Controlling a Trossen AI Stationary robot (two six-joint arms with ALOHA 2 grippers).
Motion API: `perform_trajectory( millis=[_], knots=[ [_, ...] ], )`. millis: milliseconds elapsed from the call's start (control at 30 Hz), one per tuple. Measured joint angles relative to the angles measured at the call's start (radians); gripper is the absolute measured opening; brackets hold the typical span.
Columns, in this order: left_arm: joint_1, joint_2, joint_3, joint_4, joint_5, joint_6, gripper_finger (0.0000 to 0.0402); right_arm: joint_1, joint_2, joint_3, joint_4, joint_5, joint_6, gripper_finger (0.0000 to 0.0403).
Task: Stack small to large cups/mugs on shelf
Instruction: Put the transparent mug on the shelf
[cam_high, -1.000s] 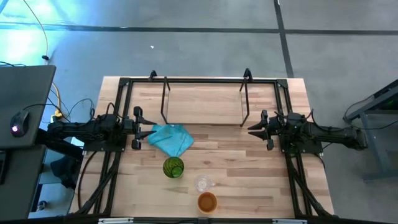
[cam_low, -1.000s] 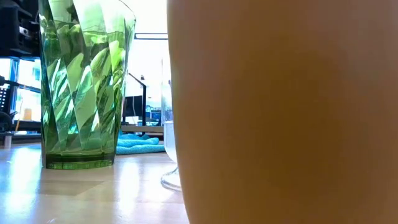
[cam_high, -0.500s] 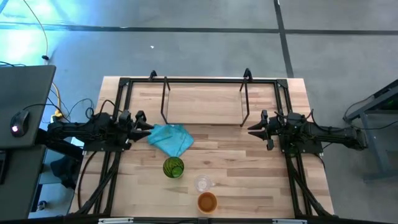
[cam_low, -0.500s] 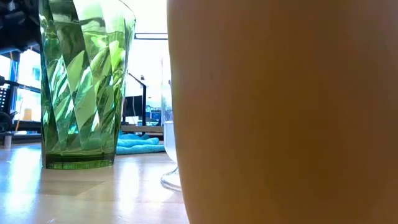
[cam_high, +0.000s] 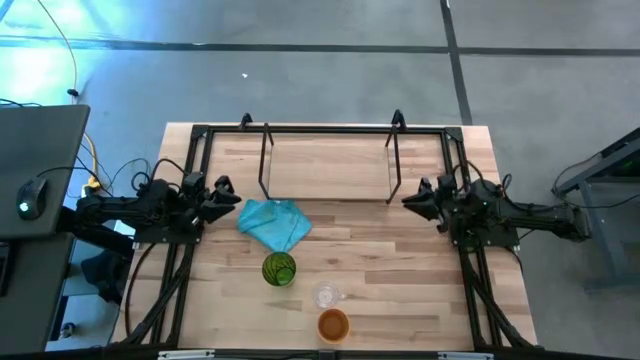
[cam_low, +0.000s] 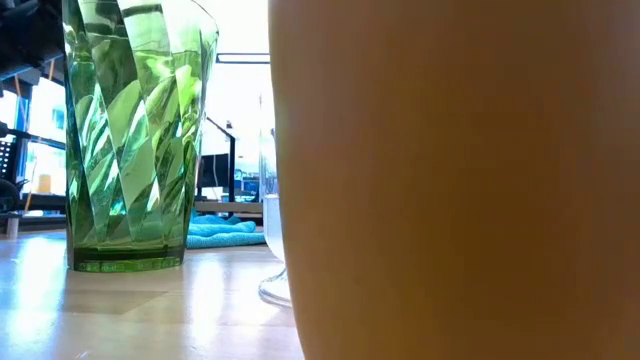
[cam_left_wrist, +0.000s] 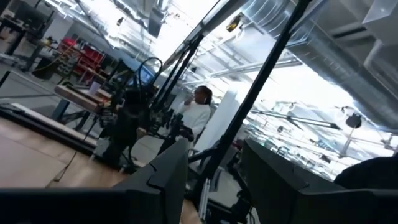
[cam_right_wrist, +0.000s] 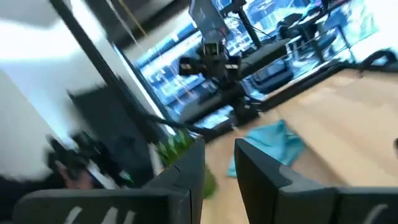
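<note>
Faceted green cup, clear cup, orange cup; both grippers' jaws spread, empty.

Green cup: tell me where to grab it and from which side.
Grip the green cup across its upper wall, probably coming from the left gripper's side. It stands upright, mouth up, tall with faceted sides. The clear cup stands close on its other side, the teal cloth just behind.

My overhead camera is looking straight down on the whole tabletop. My low camera is sitting right against the orange cup, sharing the green cup with overhead. My wrist cameras are facing the room.
</note>
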Motion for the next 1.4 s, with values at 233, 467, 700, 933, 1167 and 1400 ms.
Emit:
perform_trajectory(
  millis=[233,467,700,933,1167,1400],
  knots=[
    [0.000,0.000,0.000,-0.001,-0.049,-0.003,0.0143,0.000,0.000,0.000,0.045,0.001,0.192,0.0078],
    [0.000,0.000,0.000,-0.033,-0.081,-0.165,0.0143,0.000,0.000,0.000,-0.025,-0.014,0.365,0.0078],
    [0.000,0.000,0.000,-0.151,-0.088,-0.044,0.0143,0.004,0.001,0.000,-0.094,-0.043,0.163,0.0078],
    [0.000,0.000,0.000,-0.153,-0.061,-0.081,0.0143,0.064,0.021,0.000,-0.121,-0.009,0.144,0.0078],
    [0.000,0.043,0.000,-0.109,0.052,-0.217,0.0143,0.167,0.122,0.001,0.002,0.062,0.008,0.0078],
    [0.000,0.143,0.000,-0.081,0.047,-0.246,0.0143,0.246,0.285,0.127,0.021,0.208,-0.347,0.0078]
  ],
)
